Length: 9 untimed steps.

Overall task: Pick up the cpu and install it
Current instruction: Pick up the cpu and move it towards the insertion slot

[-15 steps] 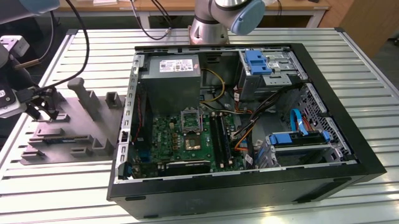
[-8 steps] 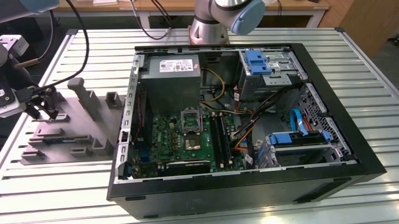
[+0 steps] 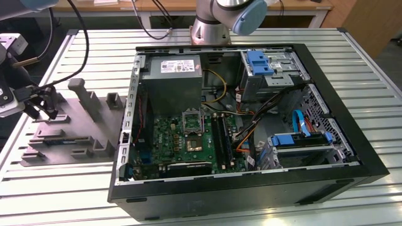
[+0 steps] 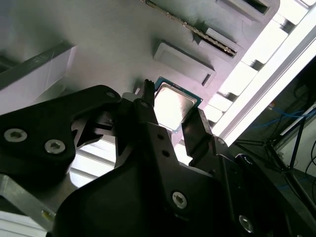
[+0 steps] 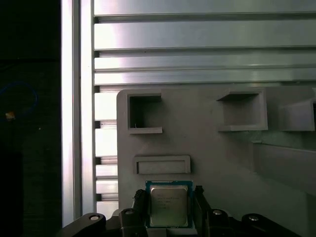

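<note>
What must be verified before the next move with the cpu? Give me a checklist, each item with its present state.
1. The cpu sits inside the gripper: ok, in both wrist views.
2. Fingers against two opposite edges of the cpu: ok, in the first wrist view.
3. Cpu lifted off the grey fixture: cannot tell.
4. Computer case open, motherboard exposed: ok, in the exterior view.
5. Socket on the motherboard open and empty: ok, in the exterior view.
</note>
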Tool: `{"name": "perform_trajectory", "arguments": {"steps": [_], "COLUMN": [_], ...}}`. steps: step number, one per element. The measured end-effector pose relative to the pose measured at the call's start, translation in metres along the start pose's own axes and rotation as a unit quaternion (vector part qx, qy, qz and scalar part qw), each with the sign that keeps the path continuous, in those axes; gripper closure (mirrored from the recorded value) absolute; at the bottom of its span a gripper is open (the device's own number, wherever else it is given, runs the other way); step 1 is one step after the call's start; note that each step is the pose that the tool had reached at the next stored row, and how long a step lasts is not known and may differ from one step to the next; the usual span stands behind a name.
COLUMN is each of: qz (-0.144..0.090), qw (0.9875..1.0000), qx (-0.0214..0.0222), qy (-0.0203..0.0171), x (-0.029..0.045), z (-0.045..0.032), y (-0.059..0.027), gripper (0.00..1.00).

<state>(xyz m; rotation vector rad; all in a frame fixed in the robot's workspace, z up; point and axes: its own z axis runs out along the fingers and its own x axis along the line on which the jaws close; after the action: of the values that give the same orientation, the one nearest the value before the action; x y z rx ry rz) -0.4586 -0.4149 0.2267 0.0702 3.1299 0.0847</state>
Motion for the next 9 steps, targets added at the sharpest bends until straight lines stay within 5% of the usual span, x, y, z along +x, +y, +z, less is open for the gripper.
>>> {"name": "perform_trajectory", "arguments": {"steps": [9], "qz": [0.0], "qw": [1.0], "qx": [0.0], "qy": [-0.0001], "x": [-0.0001], "z": [-0.0091], "y": [0.0005], "gripper": [0.53]}}
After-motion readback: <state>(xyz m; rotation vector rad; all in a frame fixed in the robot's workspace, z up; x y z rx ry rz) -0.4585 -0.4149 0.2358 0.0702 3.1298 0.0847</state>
